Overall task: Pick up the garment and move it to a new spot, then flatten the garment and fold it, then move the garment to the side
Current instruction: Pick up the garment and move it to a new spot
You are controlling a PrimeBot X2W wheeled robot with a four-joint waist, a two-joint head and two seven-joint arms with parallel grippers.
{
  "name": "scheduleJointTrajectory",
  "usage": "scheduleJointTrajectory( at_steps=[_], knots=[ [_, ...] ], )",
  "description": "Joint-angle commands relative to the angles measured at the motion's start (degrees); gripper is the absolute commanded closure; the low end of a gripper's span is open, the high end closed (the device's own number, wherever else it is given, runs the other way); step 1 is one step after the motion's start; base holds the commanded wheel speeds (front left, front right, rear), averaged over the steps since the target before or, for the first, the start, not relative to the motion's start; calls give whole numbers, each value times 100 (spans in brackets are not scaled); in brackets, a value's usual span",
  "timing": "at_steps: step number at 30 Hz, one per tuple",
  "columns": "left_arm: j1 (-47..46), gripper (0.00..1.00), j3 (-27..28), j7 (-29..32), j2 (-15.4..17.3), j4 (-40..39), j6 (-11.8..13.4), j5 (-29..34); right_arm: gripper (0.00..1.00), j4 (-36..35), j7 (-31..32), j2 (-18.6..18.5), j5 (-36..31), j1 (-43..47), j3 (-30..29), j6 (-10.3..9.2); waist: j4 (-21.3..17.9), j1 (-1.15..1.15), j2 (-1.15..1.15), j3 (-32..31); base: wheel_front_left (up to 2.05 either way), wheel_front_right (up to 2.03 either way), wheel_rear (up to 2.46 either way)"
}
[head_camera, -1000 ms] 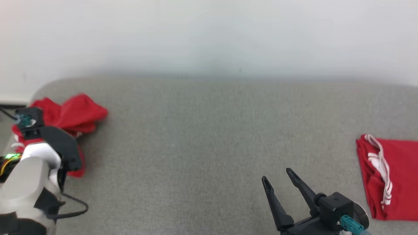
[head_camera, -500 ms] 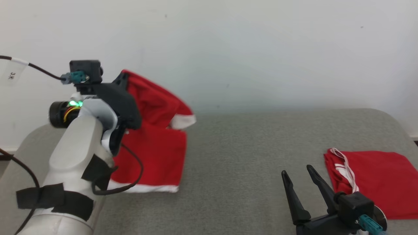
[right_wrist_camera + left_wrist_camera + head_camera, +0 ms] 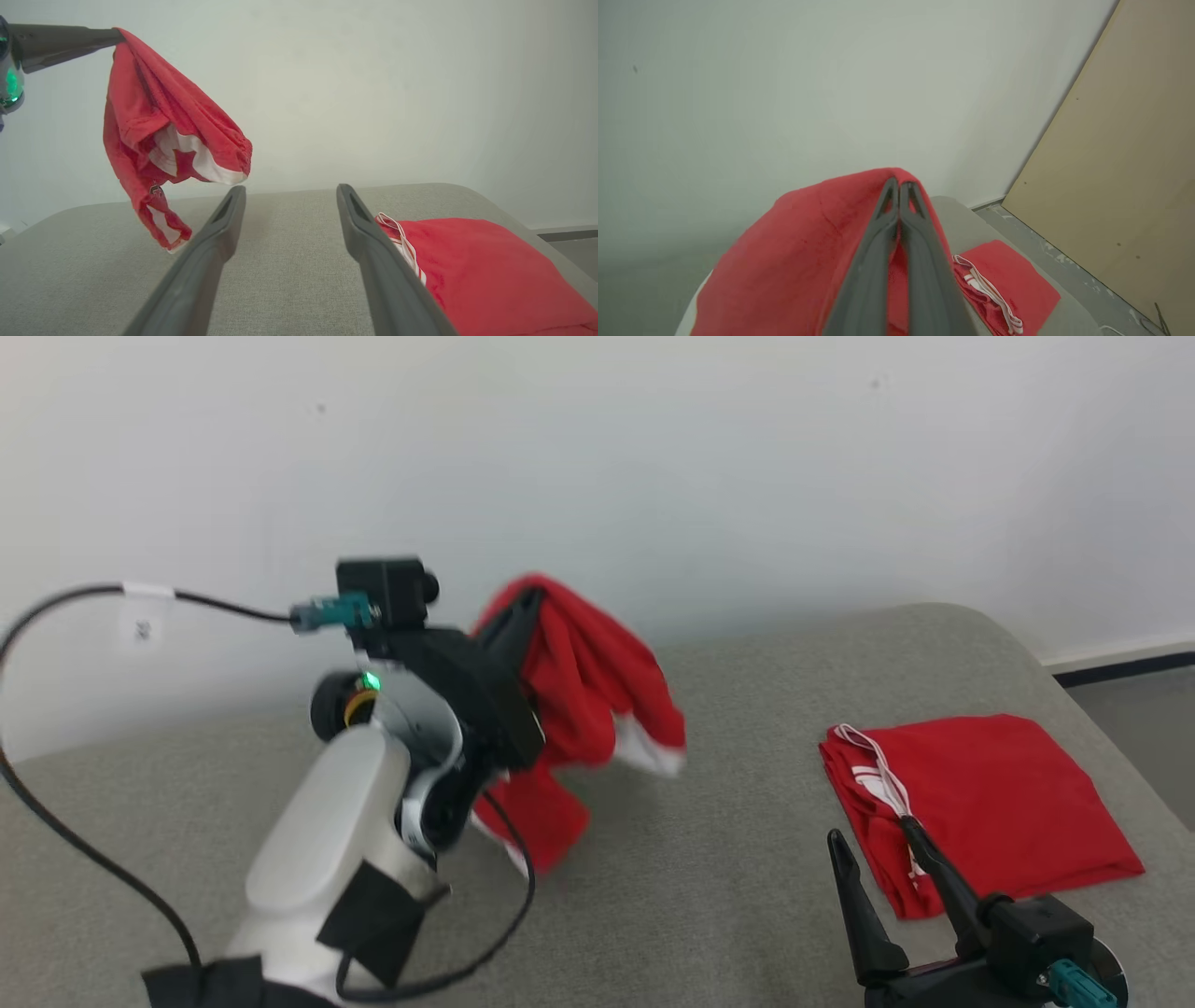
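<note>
— Red garment (image 3: 597, 691) is off the tabletop (image 3: 747, 896); a second ago it lay bunched on the surface at the far left, with the left end effector (image 3: 530, 607) down at it; log that?
— Logged; the left end effector now pinches the garment at its top fold; in the left wrist view the fingers (image 3: 873, 261) are pressed together with cloth draped to either side.
— Position?
— It hangs in the air over the left-middle of the tabletop, in front of the pale wall (image 3: 653, 448); the white-trimmed end is lowest and seems clear of the surface in the right wrist view. Note that the head camera has turned too, so part of the shift in that view is the camera's.
— Right end effector (image 3: 873, 835)?
— Spread, holding nothing; it hovers well above the tabletop at the near side, just beside the folded red garment (image 3: 990, 793) lying flat at the right; one finger overlaps that piece's near corner in the head view; they do not touch.
— Meaning for the task?
— Judgement: pick-up done, carry under way; set-down, flattening, folding and the move to the side all remain; the bare stretch between the two red pieces looks like the likely new spot.
— Risks?
— There is a single pinch point and the cloth is bunched, blurred in the head view; it may land crumpled, so the second arm is probably needed to spread it; keep clear of the folded piece.
</note>
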Motion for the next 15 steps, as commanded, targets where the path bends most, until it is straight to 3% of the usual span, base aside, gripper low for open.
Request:
scheduleJointTrajectory(
  at_steps=[1,8,9,10,15],
  knots=[
    [249,100,-35,42,10,-58,68,-73,0,-29,-26,8,51,7,1,-11,-119,1,1,89,0,0,0],
    [1135,100,-105,44,159,271,501,-73,0,8,-28,8,89,0,26,-11,-197,1,1,224,0,0,0],
    [1225,64,-118,3,193,350,526,-44,0,14,-30,8,90,-6,38,-11,-202,1,1,235,0,0,0],
    [1311,0,-130,-76,220,425,541,-9,0,22,-27,8,95,-10,51,-11,-204,1,1,243,0,0,0],
    [1735,0,-1,-712,378,531,563,26,0,50,-30,8,97,28,17,-11,-151,1,1,217,0,0,0]
  ],
)
